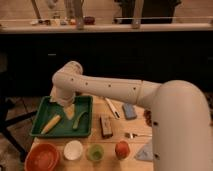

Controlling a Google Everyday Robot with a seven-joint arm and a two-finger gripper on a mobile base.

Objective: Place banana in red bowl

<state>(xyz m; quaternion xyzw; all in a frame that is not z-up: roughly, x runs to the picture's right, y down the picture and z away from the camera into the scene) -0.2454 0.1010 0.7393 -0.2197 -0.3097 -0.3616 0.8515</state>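
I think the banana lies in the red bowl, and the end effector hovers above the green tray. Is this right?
Not quite. The banana is not in the red bowl; it lies in the green tray, beside the green vegetable, as the camera view shows. The rest is right: the end effector hovers above the green tray.

My arm (112,90) is a smooth, off-white tube, and I can make out a row of small dark dots on it. Above the green tray (62,131) it swells into a rounded joint, like a big pale knuckle. To the right of the tray it thickens into a broad, domed shell of the same off-white. My gripper (68,109) hangs just over the far half of the tray. Its short fingers (70,111) are a paler, yellowish tone and stand spread apart.
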